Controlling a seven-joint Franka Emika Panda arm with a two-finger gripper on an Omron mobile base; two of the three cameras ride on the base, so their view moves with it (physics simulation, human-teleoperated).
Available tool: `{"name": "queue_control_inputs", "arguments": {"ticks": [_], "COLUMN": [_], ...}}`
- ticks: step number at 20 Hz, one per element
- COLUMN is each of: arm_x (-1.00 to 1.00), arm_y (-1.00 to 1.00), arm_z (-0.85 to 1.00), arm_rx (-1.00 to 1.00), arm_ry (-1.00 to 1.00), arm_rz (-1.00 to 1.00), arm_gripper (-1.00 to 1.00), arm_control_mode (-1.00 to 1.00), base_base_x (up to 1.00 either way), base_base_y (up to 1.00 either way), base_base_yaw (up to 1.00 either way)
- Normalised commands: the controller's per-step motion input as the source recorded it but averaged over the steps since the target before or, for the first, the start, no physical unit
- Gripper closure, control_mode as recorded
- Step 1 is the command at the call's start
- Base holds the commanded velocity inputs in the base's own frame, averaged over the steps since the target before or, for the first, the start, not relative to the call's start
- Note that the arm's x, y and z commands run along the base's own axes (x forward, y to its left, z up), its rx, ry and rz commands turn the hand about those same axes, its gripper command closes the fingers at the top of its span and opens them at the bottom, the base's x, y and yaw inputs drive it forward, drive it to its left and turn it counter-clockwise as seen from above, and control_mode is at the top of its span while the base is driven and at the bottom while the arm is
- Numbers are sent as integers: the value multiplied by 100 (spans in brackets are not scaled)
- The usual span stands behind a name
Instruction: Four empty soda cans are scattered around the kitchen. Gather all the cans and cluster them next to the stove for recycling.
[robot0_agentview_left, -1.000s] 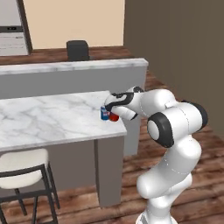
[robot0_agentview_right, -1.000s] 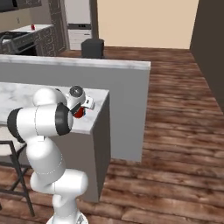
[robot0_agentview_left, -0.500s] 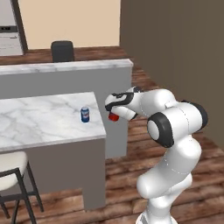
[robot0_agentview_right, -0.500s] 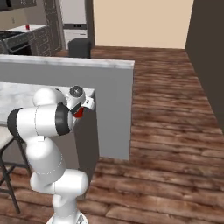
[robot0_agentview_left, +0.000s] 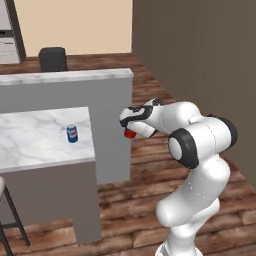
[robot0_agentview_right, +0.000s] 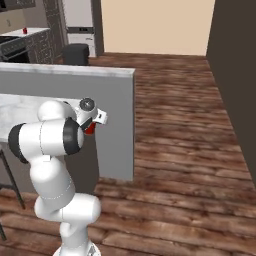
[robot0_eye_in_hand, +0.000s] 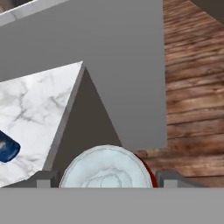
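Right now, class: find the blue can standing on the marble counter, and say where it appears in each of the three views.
Left base view: the blue can stands left of centre, near the marble counter's right edge.
Right base view: I cannot make it out.
Hand view: the can lies at the left edge, partly cropped.
Shared landmark: the grey raised wall behind the counter.

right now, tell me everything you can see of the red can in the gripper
The red can is a small short cylinder with a silvery, slightly domed top. It sits between the fingers of the gripper, held off the marble counter and out over the wood floor, beside the grey island wall. Only its lower red end peeks out under the hand.
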Motion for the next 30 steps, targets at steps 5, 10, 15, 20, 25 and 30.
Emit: {"name": "queue_control_inputs", "arguments": {"ticks": [5, 10, 15, 20, 25, 30], "arm_x": [0, 0, 0, 0, 0, 0], "arm_y": [0, 0, 0, 0, 0, 0], "arm_z": [0, 0, 0, 0, 0, 0], "arm_rx": [0, 0, 0, 0, 0, 0], "arm_ry": [0, 0, 0, 0, 0, 0], "arm_rz": [0, 0, 0, 0, 0, 0], "arm_gripper": [100, 100, 100, 100, 100, 100], "arm_control_mode": [100, 100, 100, 100, 100, 100], "base_base_x": [2, 5, 1, 4, 16, 46], "base_base_y": [-57, -55, -54, -51, -44, -24], "base_base_yaw": [0, 0, 0, 0, 0, 0]}}
